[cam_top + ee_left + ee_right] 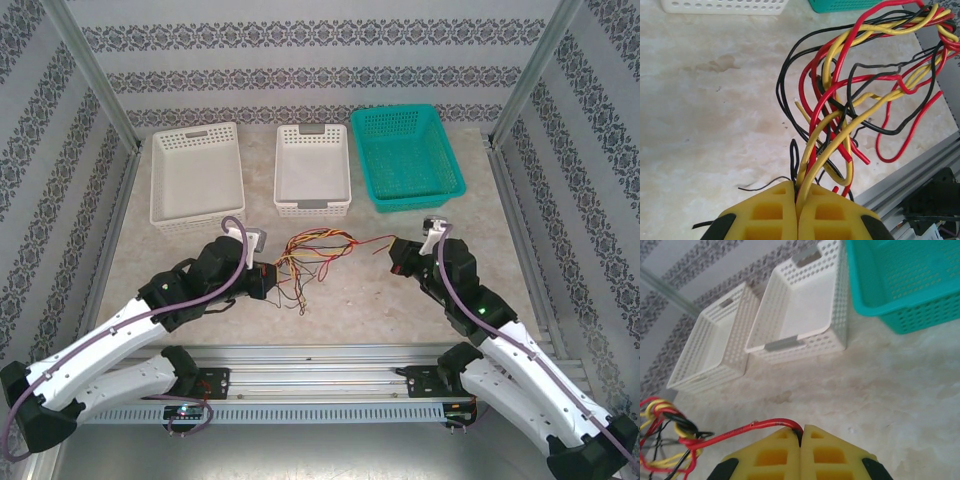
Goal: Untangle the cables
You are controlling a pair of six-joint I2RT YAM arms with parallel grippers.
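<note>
Tightly shut, the left hand pinched several strands of the tangled cables, while the right hand, equally closed, gripped one red cable by its end.

Walls papered in grey-and-white floral bands close in a pale marbled table on three sides, with slanting aluminium posts at its far corners and a metal rail along its near edge

The cables are one tangled clump of thin red, yellow and black wires, looped over each other in the middle — one red wire stretched off right.
</note>
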